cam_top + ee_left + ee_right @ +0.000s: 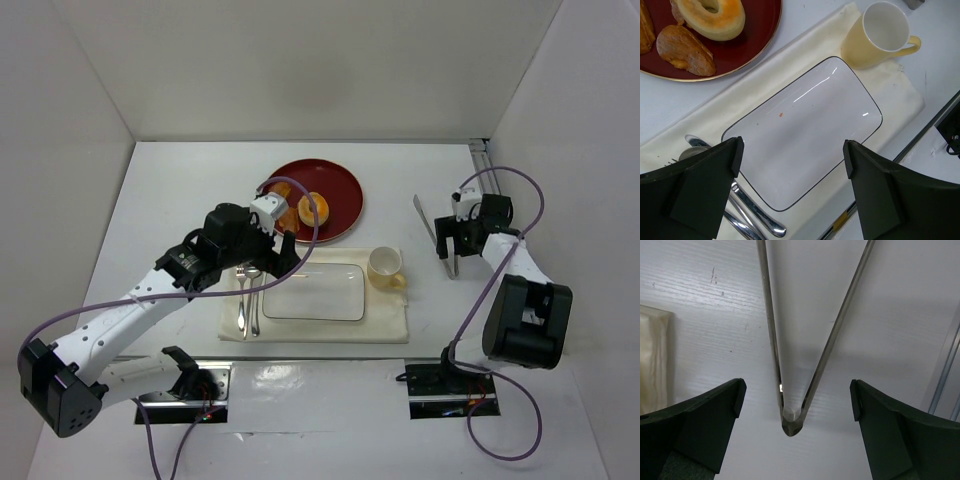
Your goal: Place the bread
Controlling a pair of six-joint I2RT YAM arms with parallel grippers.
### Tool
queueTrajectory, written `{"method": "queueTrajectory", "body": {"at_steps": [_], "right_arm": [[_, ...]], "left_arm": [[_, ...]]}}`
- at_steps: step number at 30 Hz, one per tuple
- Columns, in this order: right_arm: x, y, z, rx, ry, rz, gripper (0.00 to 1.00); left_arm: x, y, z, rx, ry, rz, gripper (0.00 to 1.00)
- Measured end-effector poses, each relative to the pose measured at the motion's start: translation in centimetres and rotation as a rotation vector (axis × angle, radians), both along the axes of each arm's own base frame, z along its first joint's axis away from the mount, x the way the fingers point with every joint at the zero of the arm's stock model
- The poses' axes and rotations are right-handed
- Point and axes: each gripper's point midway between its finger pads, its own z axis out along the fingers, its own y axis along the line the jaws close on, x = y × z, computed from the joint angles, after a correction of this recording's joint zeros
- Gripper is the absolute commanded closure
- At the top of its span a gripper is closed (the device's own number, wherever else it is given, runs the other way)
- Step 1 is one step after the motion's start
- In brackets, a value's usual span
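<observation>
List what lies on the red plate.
A golden ring-shaped roll, a browner bread chunk and the edge of a third piece lie on the red plate. From above, the left arm covers part of the plate, so more may be hidden.

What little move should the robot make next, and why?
Probably lower the right claw and close it on the tongs. It hangs open right above them, their joined end between its fingers, and they lie flat on the table. The bread sits on the red plate and the white plate holds no bread, so the placing is not yet done.
</observation>
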Motion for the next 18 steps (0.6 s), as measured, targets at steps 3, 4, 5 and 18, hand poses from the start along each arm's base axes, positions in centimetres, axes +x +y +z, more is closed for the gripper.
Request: {"method": "queueTrajectory", "body": {"at_steps": [3,4,5,18], "right_arm": [[0.3,-0.2,-1.2,-0.003,0.023,0.006,0.01],[0.3,-0.2,-1.7,-0.001,0.033,0.008,0.01],[0.5,-0.2,-2.2,0.0,0.041,0.011,0.01],[2.7,-0.5,-5.4,0.014,0.1,0.041,0.01]], "left_arm": [[0.0,0.0,0.1,-0.002,-0.002,-0.001,0.0],[0.0,0.0,0.1,-0.003,-0.003,-0.001,0.0],[0.1,-0.1,0.1,-0.003,-0.004,-0.001,0.0],[0.0,0.0,0.0,-0.004,-0.002,-0.001,0.0]]}}
